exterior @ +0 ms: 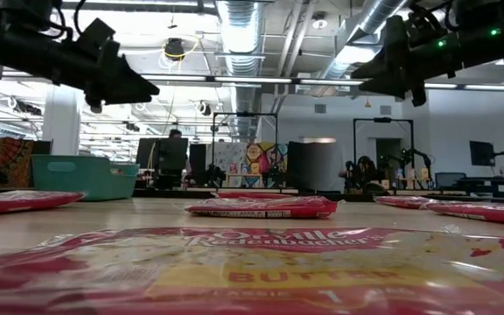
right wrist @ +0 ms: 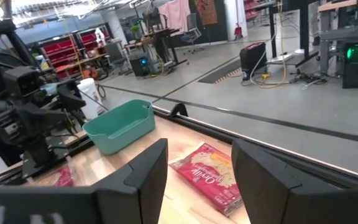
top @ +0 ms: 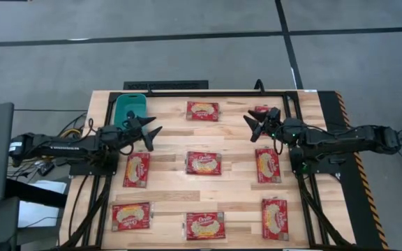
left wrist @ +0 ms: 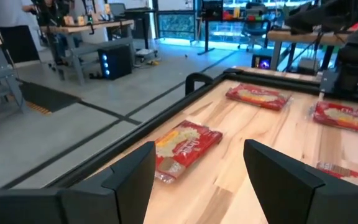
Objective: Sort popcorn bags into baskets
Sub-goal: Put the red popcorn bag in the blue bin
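**Across the tabletop: flat packets, both arms empty**

Across the wooden table (top: 166, 178) lie the popcorn bags, flat red packets with cream ovals, spread in loose rows and well apart from one another; one (top: 202, 111) sits near the far edge, another (top: 203, 163) in the middle. A teal basket (top: 130, 107) stands at the far left corner, and no bag shows inside it from above.

Just beside the basket, the left gripper (top: 150, 130) hovers above the table with its fingers spread and nothing between them. At the far right, the right gripper (top: 253, 123) hangs likewise, fingers apart and empty, near a partly hidden bag (top: 262, 110).

These packets look light and slightly pillowy, with a glossy film wrap (probably slippery under hard fingers). Lying flat, they offer little to pinch from above. A grip across a short edge or crimped end seam seems soundest, since squeezing the middle may only buckle the film. Once lifted by one end, a bag will likely droop and swing.
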Tool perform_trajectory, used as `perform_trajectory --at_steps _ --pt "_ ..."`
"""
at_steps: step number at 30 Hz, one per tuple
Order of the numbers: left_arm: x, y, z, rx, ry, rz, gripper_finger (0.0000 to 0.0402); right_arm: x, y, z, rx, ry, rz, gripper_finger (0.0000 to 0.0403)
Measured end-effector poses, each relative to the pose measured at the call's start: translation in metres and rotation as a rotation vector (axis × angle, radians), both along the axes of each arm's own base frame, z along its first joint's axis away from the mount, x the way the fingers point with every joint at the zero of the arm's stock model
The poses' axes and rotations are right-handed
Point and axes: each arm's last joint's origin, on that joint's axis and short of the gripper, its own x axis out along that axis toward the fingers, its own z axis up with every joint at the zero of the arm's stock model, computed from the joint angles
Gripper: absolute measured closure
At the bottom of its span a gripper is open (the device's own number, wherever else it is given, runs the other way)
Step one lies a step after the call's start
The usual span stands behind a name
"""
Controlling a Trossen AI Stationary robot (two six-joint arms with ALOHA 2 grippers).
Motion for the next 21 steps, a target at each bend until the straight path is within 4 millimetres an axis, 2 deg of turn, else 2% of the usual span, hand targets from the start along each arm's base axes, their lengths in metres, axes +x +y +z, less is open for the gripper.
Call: perform_trajectory --at_steps 13,21 --pt "0.040 0.008 0.000 -0.071 0.089 0.033 0.0166 0.000 0.002 0.000 0.040 -0.027 0.008 0.0222" --pt "0.063 0.027 -0.003 -0.121 0.169 -0.001 0.0166 0.000 0.002 0.000 0.042 -0.030 0.007 0.0220"
